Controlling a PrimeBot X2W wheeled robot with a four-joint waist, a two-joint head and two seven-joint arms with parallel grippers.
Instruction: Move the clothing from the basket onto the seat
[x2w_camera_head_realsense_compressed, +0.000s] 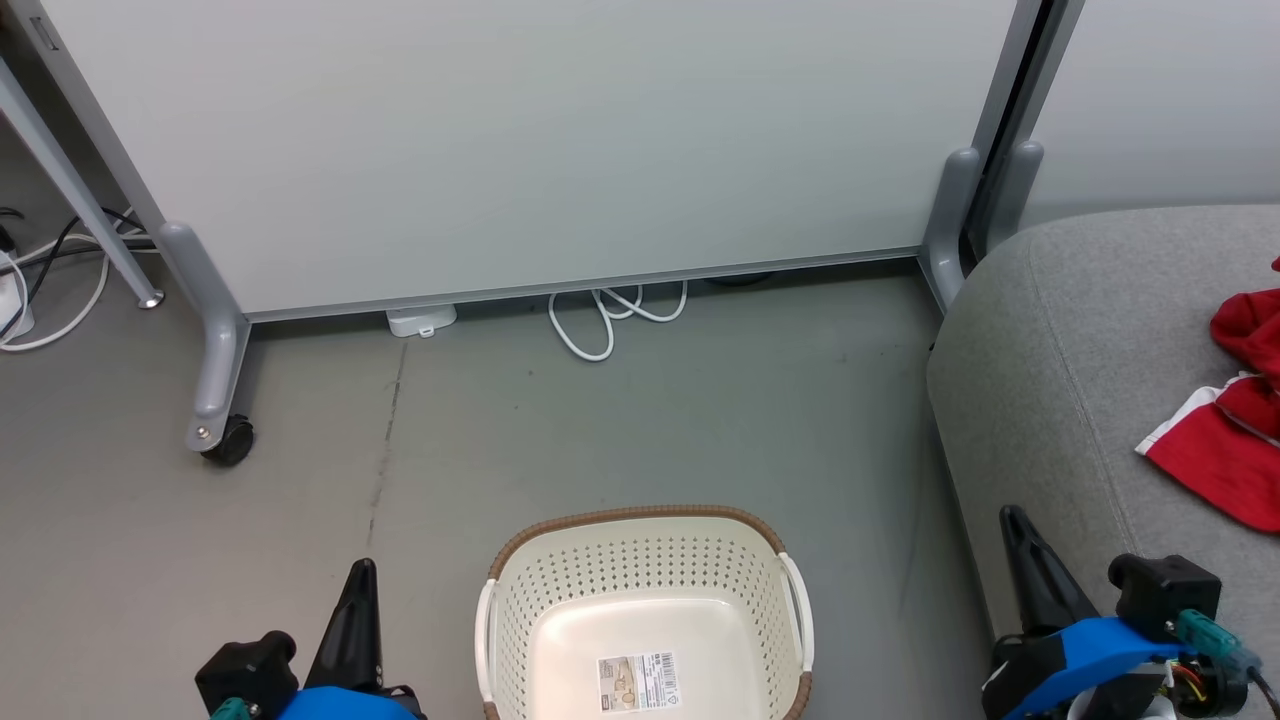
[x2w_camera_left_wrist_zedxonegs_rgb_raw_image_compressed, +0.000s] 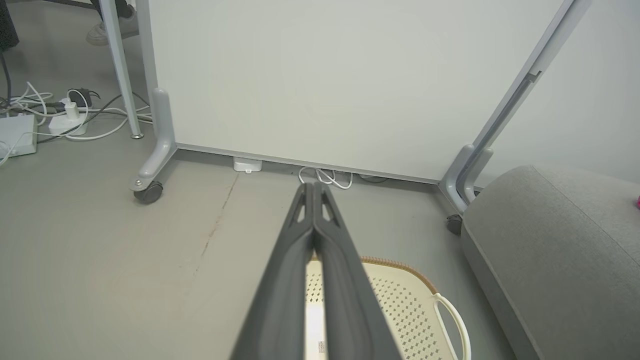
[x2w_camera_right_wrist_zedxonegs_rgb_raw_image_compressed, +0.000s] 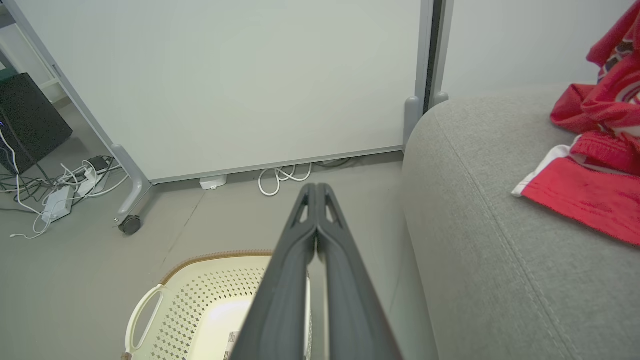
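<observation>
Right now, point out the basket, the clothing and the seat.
basket (x2w_camera_head_realsense_compressed: 640, 560), head view, perforated far wall.
clothing (x2w_camera_head_realsense_compressed: 1220, 462), head view, flat red fabric.
seat (x2w_camera_head_realsense_compressed: 1050, 380), head view, bare grey cushion top.

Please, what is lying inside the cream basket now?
The basket shows a bare bottom with a printed label. The red clothing lies on the seat. The basket's nearest part is cut off by the picture's edge, so I cannot check it.

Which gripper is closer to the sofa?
The right gripper, right by the edge of the sofa; the left gripper is across the basket, over the floor.
</observation>
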